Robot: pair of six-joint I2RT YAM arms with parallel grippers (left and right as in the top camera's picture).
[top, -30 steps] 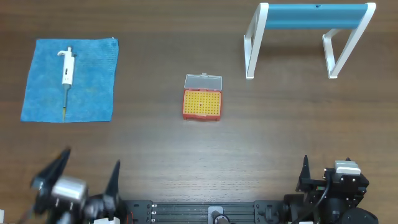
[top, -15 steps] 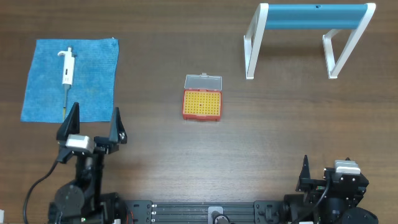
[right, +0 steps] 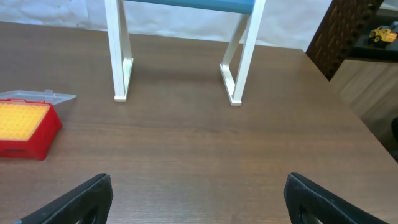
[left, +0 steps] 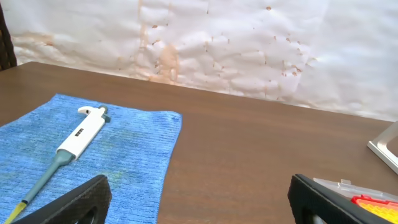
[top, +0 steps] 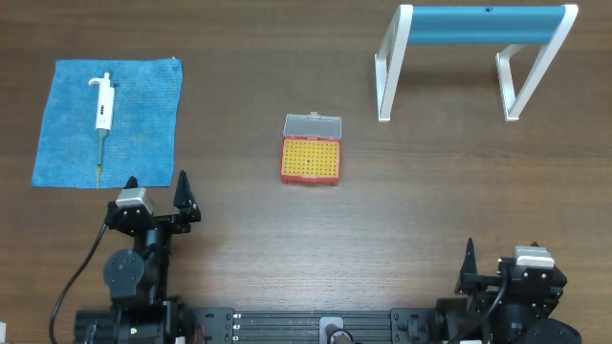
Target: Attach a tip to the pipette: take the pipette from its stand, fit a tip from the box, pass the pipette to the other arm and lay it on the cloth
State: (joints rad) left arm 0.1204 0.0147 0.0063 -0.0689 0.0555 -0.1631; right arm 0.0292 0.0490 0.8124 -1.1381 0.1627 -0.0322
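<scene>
The white pipette (top: 103, 105) lies on the blue cloth (top: 143, 134) at the far left, with a yellow tip on its lower end. My left gripper (top: 156, 186) stands open just below the cloth's near edge, holding nothing. In the left wrist view the pipette (left: 81, 134) rests on the cloth (left: 130, 155) ahead of the open left gripper (left: 199, 211). The red tip box (top: 311, 158), lid open, sits at the table's middle. My right gripper (top: 499, 266) is open and raised at the near right edge, and the right wrist view shows the right gripper (right: 199, 205) with its fingers wide apart.
The white-and-blue pipette stand (top: 478, 57) occupies the back right, with nothing hanging on it. From the right wrist view the stand (right: 180, 50) is ahead and the tip box (right: 25, 124) off to one side. Bare wood lies between the box and both arms.
My left arm has descended from the bottom left edge and moved forward toward the cloth's near edge, fingers still open. The right arm has stayed still.
</scene>
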